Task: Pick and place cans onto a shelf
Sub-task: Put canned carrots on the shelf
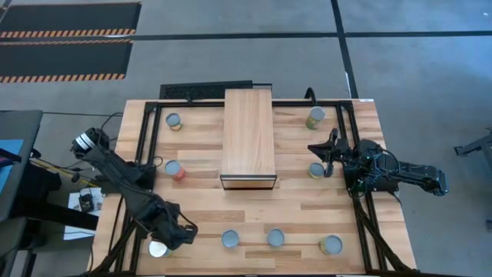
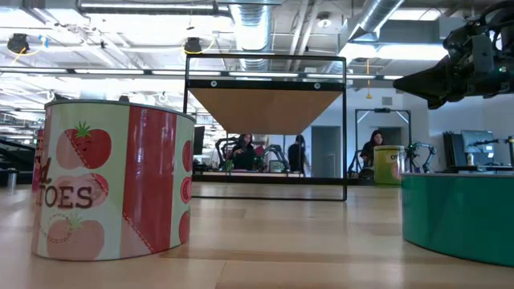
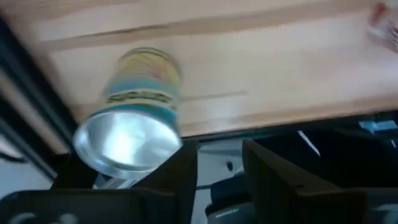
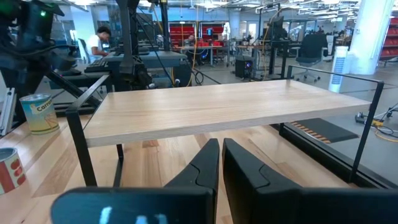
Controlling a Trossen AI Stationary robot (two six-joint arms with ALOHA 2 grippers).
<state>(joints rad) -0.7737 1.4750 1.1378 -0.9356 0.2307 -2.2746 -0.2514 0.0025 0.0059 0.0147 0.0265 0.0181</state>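
The light-wood shelf (image 1: 247, 138) stands mid-table on a dark frame. Several cans stand on their bases on the slatted table, among them one at the near left corner (image 1: 159, 248), one by the shelf's left side (image 1: 175, 170) and one right of the shelf (image 1: 316, 170). My left gripper (image 1: 175, 231) is open next to the corner can, which has a yellow and blue label (image 3: 134, 118). That can stands outside the fingers, beside one finger (image 3: 181, 177). My right gripper (image 4: 221, 163) is shut and empty. It hovers right of the shelf (image 4: 217, 109), above the can there. My left gripper has the corner can's silver top (image 3: 124, 144) right beside the outer side of one finger. I cannot tell whether they touch. The can is not between the fingers.
Three cans (image 1: 231, 239) (image 1: 275, 237) (image 1: 331, 245) stand in a row along the near edge. Two more (image 1: 174, 121) (image 1: 315, 118) stand at the far side. In the low view a red tomato can (image 2: 112, 181) and a green can (image 2: 458, 213) stand close. People sit in the room behind.
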